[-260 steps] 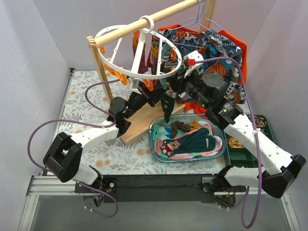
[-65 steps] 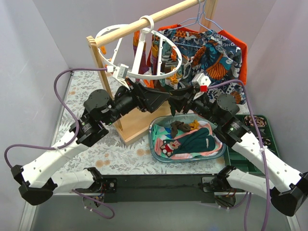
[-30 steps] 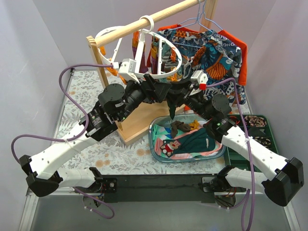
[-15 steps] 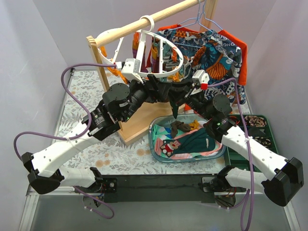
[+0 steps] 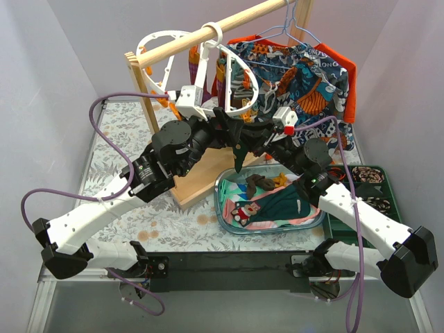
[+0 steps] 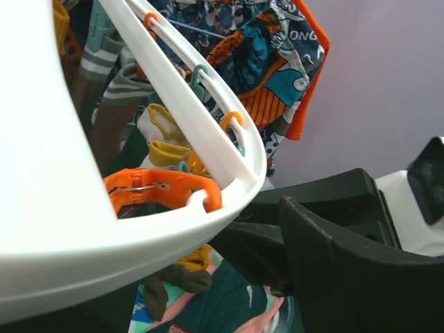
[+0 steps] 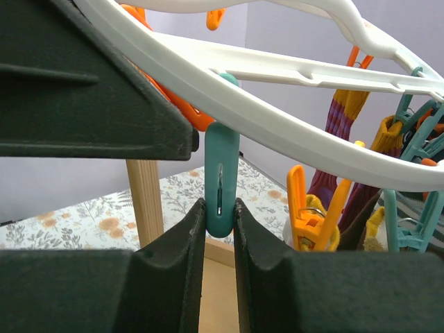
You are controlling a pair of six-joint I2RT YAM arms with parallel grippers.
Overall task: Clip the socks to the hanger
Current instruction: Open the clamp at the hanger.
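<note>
The white ring hanger [image 5: 158,35] [image 6: 69,229] [image 7: 312,69] hangs tilted from the wooden rail, with orange and teal pegs and several socks clipped on it. My right gripper [image 5: 253,135] [image 7: 220,211] is shut on a teal peg [image 7: 222,173] hanging under the ring. My left gripper [image 5: 232,132] sits just under the ring's lower rim, open. Only its right finger [image 6: 333,277] shows, because the ring covers the left one. A dark green sock [image 5: 238,158] dangles below both grippers, its top hidden behind them. A dark teal sock [image 5: 286,202] lies in the tray.
A clear tray [image 5: 225,215] of loose socks sits below the grippers. The wooden post [image 5: 144,90] and its base board [image 5: 205,177] stand on the left. The patterned shirt [image 5: 305,69] hangs behind on a wire hanger. A green tray [image 5: 371,208] lies at the right edge.
My right gripper has shut on the teal peg. The ring has tipped steeper, and the dangling dark green sock has swung a little to the left. The left gripper has opened wider.
</note>
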